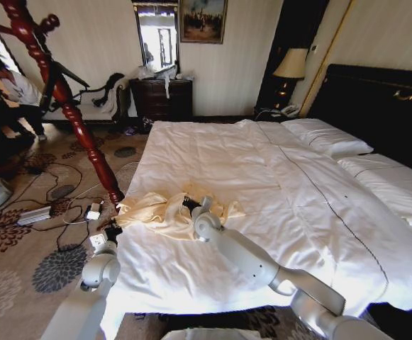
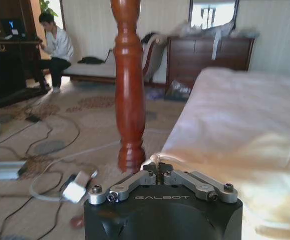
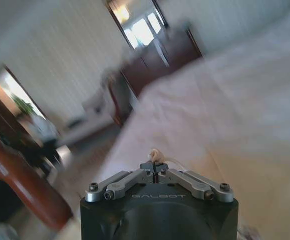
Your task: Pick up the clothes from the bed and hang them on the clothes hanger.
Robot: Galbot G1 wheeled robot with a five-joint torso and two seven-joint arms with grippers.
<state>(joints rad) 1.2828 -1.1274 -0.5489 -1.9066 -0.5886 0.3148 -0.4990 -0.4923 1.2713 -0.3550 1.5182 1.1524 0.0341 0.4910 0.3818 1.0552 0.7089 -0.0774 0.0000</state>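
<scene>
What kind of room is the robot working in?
Probably a hotel bedroom: a wide bed with white pillows, a bedside lamp, a dark dresser under a mirror, and patterned carpet.

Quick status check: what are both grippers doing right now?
Left gripper: shut, pinching a bit of the cream cloth, beside the bed edge.
Right gripper: shut, over the clothes on the bed; it is pinching the cream cloth.
</scene>
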